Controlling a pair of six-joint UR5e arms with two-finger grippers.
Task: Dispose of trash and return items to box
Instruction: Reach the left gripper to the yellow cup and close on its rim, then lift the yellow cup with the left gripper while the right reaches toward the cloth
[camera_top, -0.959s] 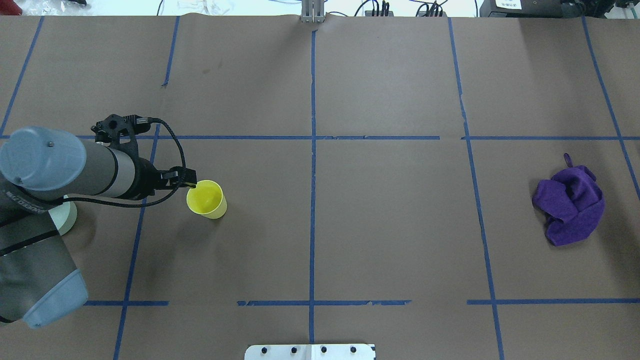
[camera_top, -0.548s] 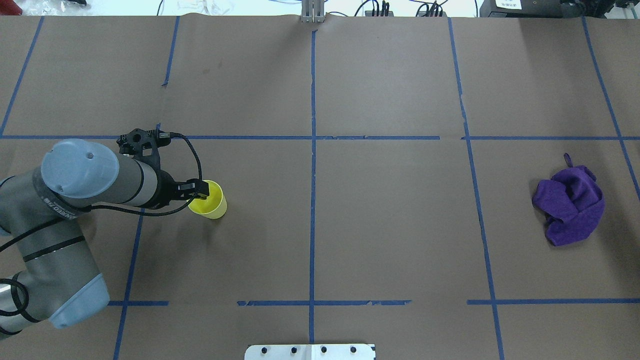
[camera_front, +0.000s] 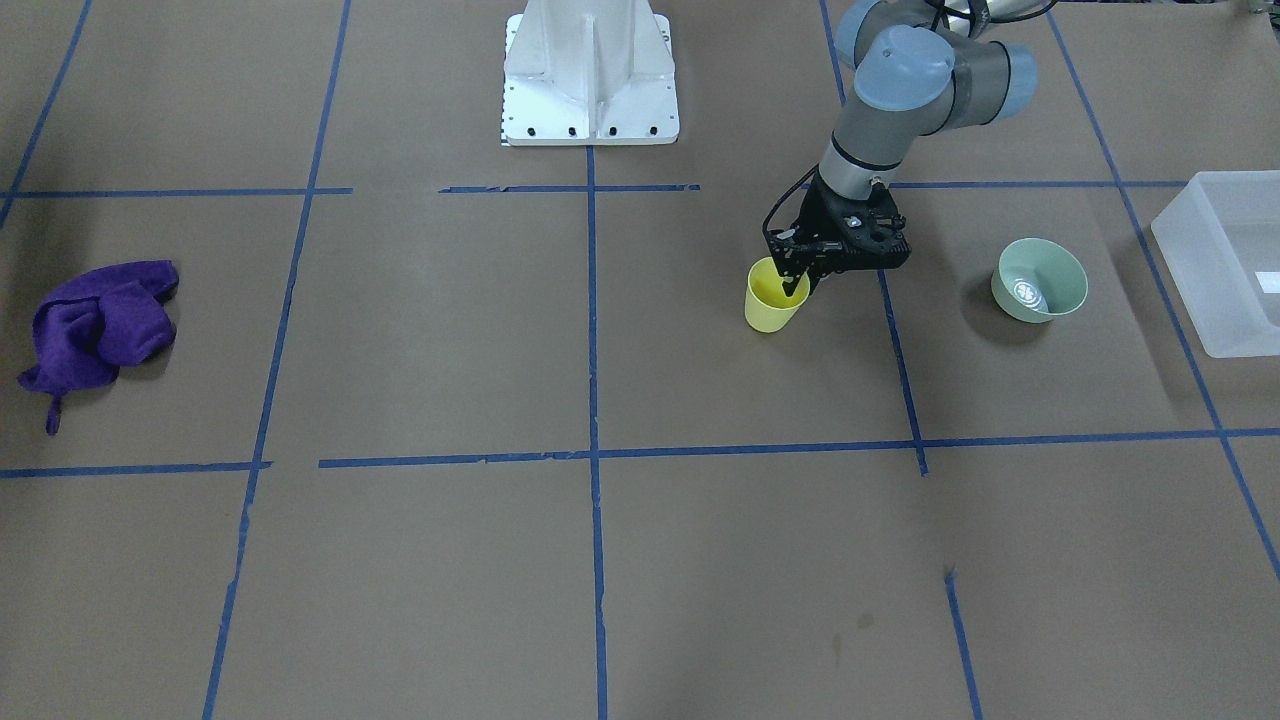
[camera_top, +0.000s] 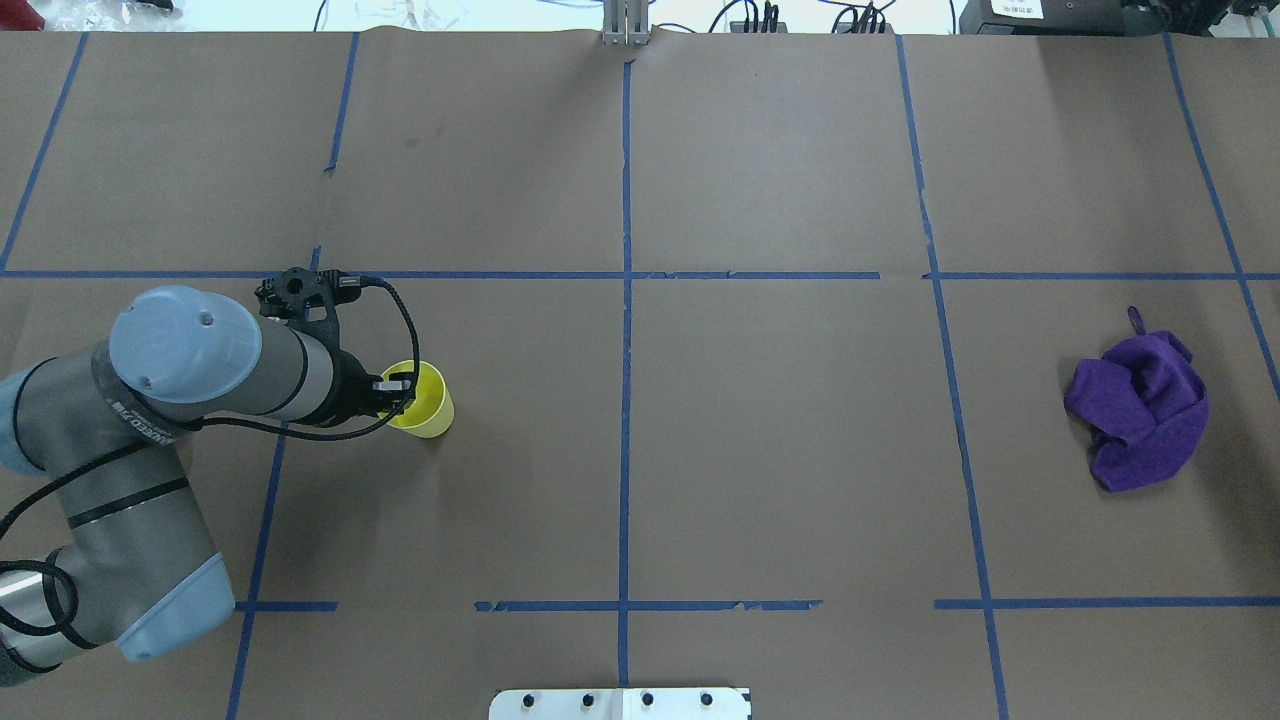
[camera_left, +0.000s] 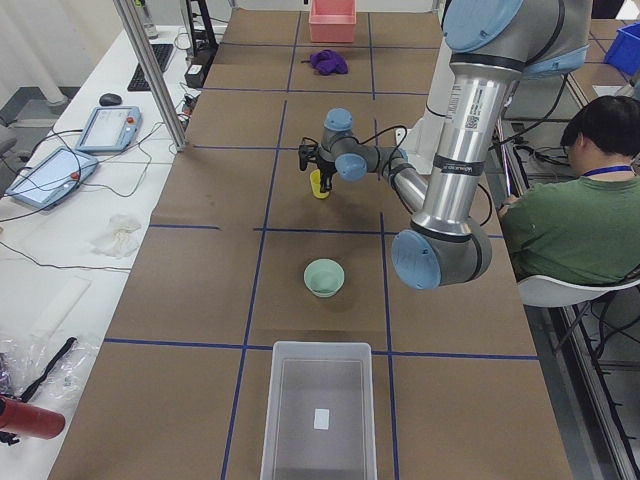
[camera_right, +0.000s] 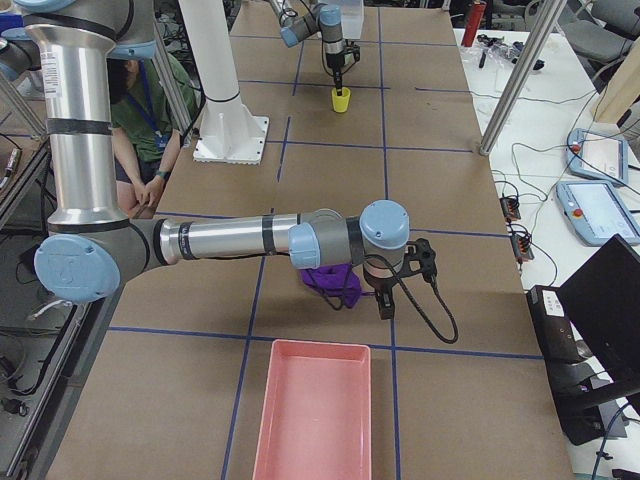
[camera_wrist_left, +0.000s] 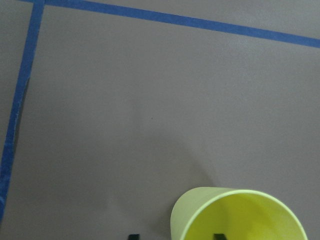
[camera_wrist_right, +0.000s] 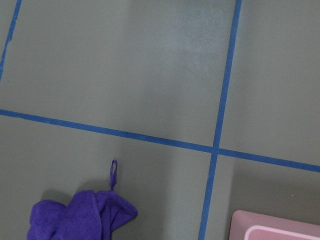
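Note:
The yellow cup stands upright on the brown paper left of centre; it also shows in the front view and the left wrist view. My left gripper is closing on the cup's near rim, one finger inside and one outside. The pale green bowl sits upright between the cup and the frosted white box. My right gripper hangs just beside the purple cloth; I cannot tell whether it is open or shut.
The purple cloth lies crumpled at the table's right. A pink bin stands past it at the table's right end. The robot's white base is at the near middle edge. A seated person is beside the table.
My left arm has swung right and lowered onto the cup, so the fingers now straddle its rim. The cup and the cloth have not moved.

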